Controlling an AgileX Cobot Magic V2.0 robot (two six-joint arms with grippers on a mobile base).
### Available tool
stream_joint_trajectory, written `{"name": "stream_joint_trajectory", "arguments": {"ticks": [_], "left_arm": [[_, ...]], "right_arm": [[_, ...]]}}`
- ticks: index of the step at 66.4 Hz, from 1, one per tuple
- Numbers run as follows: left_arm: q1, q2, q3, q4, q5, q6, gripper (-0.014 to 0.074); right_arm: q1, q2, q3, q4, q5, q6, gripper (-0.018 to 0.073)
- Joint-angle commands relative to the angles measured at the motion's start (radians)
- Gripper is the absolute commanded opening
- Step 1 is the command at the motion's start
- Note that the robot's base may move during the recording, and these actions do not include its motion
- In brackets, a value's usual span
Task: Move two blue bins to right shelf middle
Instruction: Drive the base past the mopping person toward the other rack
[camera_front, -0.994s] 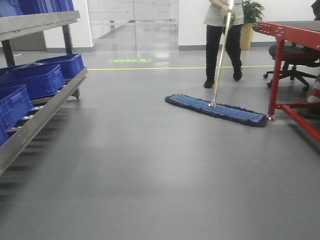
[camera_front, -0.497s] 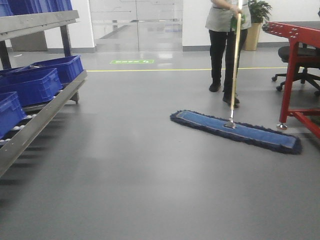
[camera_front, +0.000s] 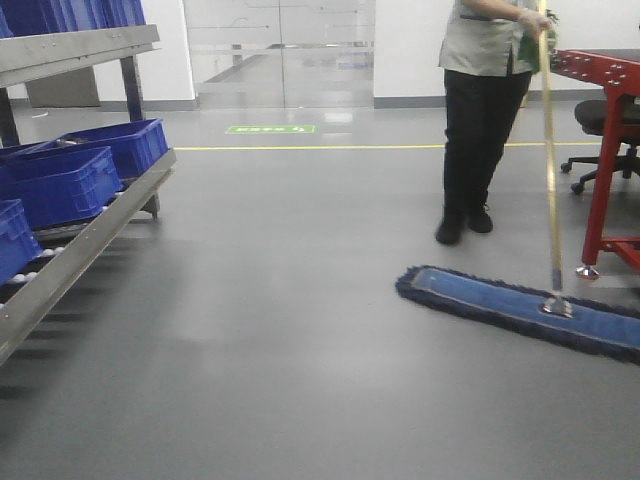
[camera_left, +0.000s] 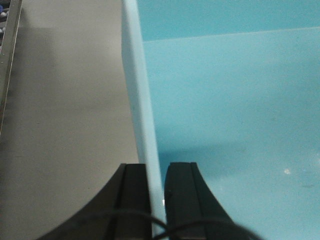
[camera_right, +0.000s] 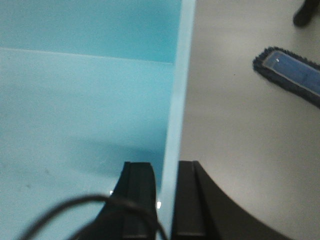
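Observation:
A pale light-blue bin (camera_left: 225, 100) fills the right of the left wrist view and the left of the right wrist view (camera_right: 85, 100). My left gripper (camera_left: 157, 167) is shut on its left wall, one finger inside and one outside. In the same way my right gripper (camera_right: 167, 165) is shut on its right wall. Grey floor lies below the bin on both sides. Neither the bin nor the grippers appear in the front view. A metal shelf rack (camera_front: 90, 215) stands at the left there; I cannot tell whether it is the right shelf.
Dark blue bins (camera_front: 60, 185) sit on the rack's lower level. A person (camera_front: 480, 120) pushes a wide blue mop (camera_front: 520, 305) at the right, beside a red table (camera_front: 605, 150) and an office chair (camera_front: 610, 125). The mop (camera_right: 292, 72) also shows in the right wrist view.
The person and mop have moved right and closer. The red table has slid toward the right edge and the floor marking sits lower, so my view has shifted forward.

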Motion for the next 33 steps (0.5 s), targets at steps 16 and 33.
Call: {"name": "stream_joint_trajectory", "arguments": {"ticks": [16,33], "left_arm": [[-0.004,-0.011,-0.012,-0.014,-0.038,0.013,-0.0111],[-0.004,-0.011,-0.012,-0.014,-0.038,0.013,-0.0111]], "right_arm": [[-0.002,-0.007,-0.010,-0.007,-0.046,-0.009,-0.0153],[-0.002,-0.007,-0.010,-0.007,-0.046,-0.009,-0.0153]]}}
